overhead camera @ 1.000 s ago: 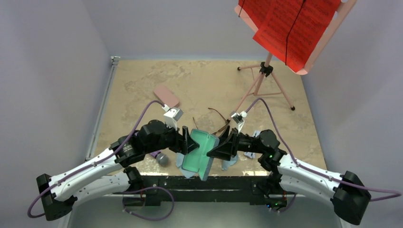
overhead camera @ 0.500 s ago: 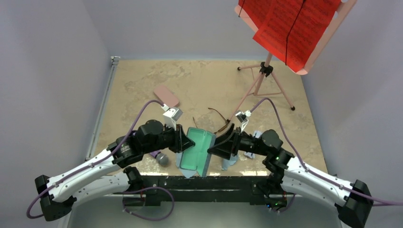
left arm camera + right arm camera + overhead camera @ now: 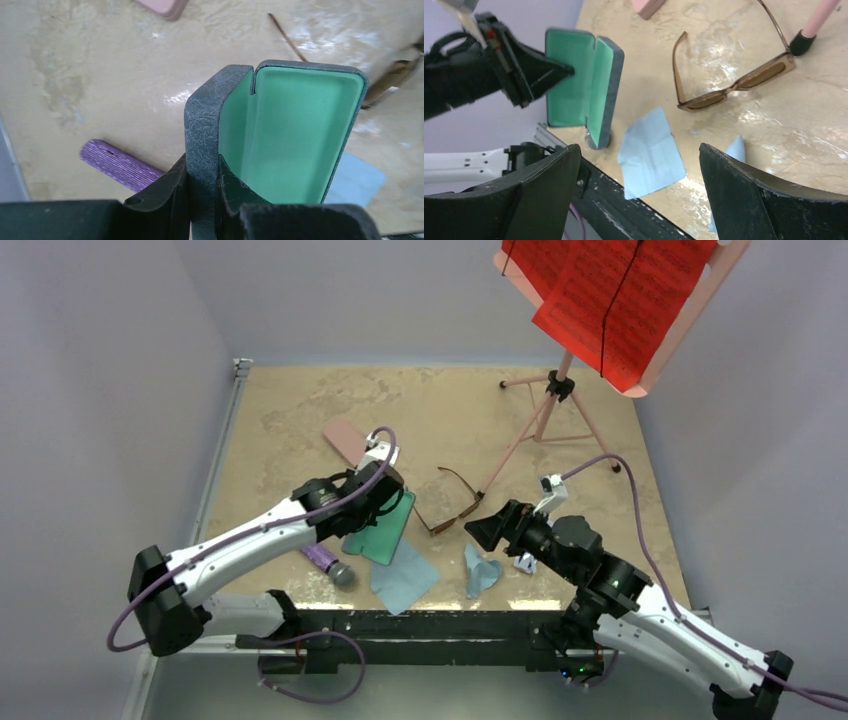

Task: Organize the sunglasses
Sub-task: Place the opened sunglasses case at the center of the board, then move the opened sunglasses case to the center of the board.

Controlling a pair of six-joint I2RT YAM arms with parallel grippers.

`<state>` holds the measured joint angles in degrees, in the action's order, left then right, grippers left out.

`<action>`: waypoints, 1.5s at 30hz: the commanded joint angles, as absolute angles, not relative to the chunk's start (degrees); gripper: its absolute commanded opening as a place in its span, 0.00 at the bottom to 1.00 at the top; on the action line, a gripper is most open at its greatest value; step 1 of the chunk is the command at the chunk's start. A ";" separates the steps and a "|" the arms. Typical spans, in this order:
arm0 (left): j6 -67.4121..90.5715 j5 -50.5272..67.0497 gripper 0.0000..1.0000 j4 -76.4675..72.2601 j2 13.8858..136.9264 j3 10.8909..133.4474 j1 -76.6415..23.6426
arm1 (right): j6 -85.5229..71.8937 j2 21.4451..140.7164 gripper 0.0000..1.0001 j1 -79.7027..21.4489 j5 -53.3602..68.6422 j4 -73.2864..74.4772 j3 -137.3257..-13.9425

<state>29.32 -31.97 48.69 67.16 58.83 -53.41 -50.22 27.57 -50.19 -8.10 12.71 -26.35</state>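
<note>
The brown-framed sunglasses [image 3: 455,506] lie unfolded on the table, lenses down [image 3: 729,87]. An open grey-blue case [image 3: 386,527] with green lining hangs just left of them. My left gripper [image 3: 202,167] is shut on one shell's wall [image 3: 200,125], and the hollow green half [image 3: 295,135] faces the camera. My right gripper [image 3: 490,530] hovers open to the right of the sunglasses, with nothing between its fingers [image 3: 638,148]. A bit of white [image 3: 524,562] shows beside the right arm; I cannot tell what it is.
A pink case [image 3: 346,438] lies at the back left. Two light blue cloths [image 3: 405,576] [image 3: 481,570] lie near the front edge. A purple ribbed cylinder [image 3: 325,560] rests below the left arm. A pink music stand [image 3: 548,405] with red sheets stands back right.
The right gripper let go of the case, opened wider and drew back to the right. The left gripper closed on the case wall and carried it back and to the left.
</note>
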 commanded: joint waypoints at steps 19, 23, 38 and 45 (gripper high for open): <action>-13.07 -34.72 0.00 33.13 95.20 67.65 -38.67 | -46.32 29.21 0.94 -50.19 -10.85 16.41 -28.50; -14.00 -34.58 0.00 33.15 98.24 69.11 -38.53 | -46.47 28.20 0.94 -50.19 -11.49 17.27 -28.43; -10.32 -30.70 0.76 36.53 93.67 69.33 -38.36 | -45.77 27.64 0.96 -50.19 -11.48 18.46 -29.17; -2.97 -26.91 0.94 37.38 84.88 68.53 -38.41 | -44.80 31.07 0.95 -50.19 -10.09 20.11 -31.00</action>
